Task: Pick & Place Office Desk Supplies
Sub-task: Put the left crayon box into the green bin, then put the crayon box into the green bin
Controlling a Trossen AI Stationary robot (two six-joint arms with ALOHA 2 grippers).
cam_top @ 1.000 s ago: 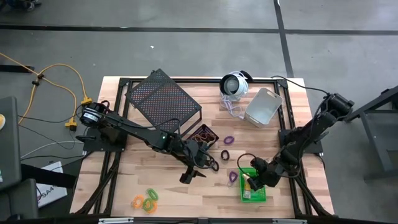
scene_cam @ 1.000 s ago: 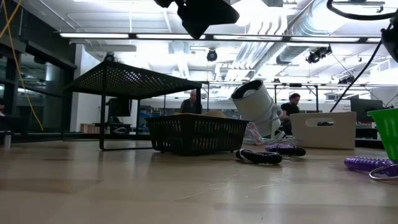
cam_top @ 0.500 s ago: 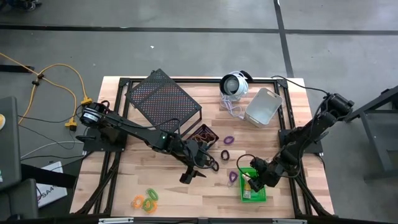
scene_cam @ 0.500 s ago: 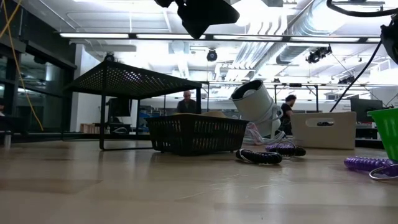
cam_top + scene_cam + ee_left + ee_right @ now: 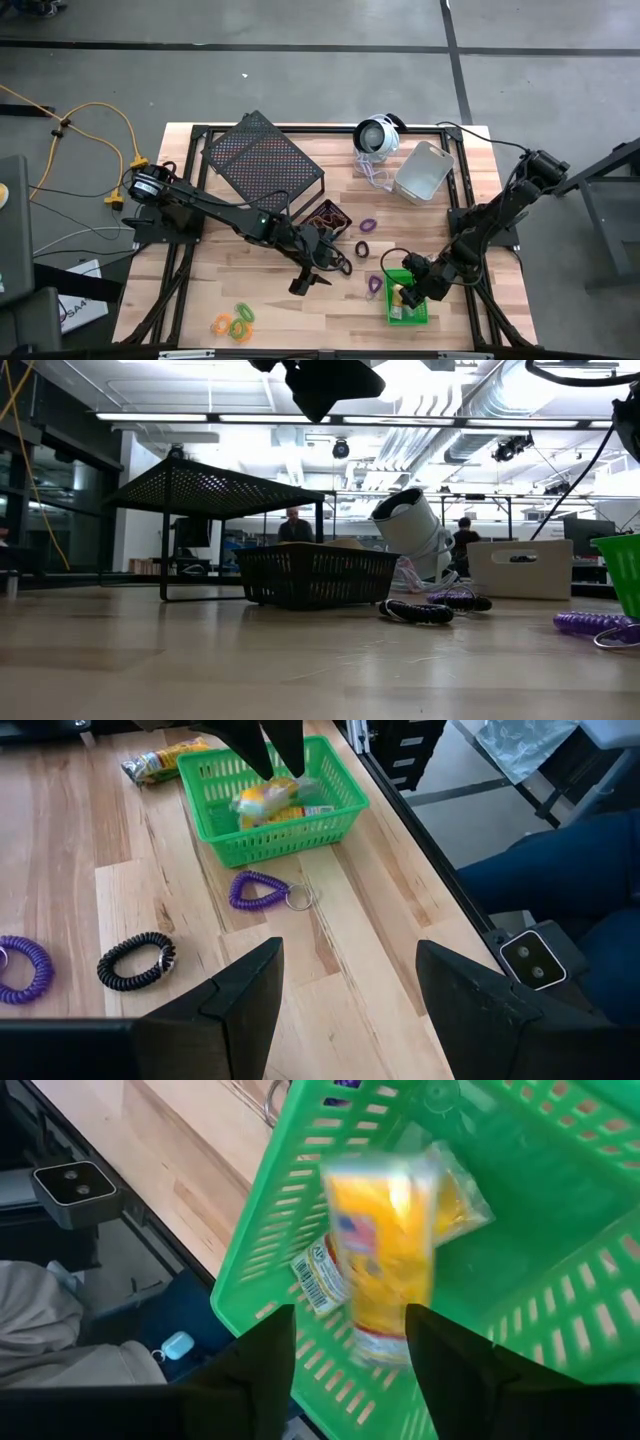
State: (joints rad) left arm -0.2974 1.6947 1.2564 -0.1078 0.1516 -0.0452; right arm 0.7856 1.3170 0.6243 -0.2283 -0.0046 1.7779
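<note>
My right gripper (image 5: 350, 1370) stands open just above the green bin (image 5: 408, 308) at the table's near right. A yellow packet (image 5: 385, 1255) shows blurred below its fingers, inside the bin (image 5: 270, 795), over another yellow packet on the bin's floor. My left gripper (image 5: 350, 990) hangs open above the table's middle (image 5: 308, 282), touching nothing. On the wood between the two lie a purple loop with a key ring (image 5: 258, 890), a black loop (image 5: 137, 960) and another purple loop (image 5: 20, 970).
A black bin (image 5: 328, 215) sits beside the large mesh rack (image 5: 262, 160). A grey bin (image 5: 422, 172) and a round white device (image 5: 377, 135) stand at the far right. Orange and green loops (image 5: 233, 321) lie near the front left. One more yellow packet (image 5: 160, 762) rests beyond the green bin.
The yellow packet is in motion, smeared in the right wrist view, below my right gripper's fingers inside the green bin. Neither arm has shifted its place over the table.
</note>
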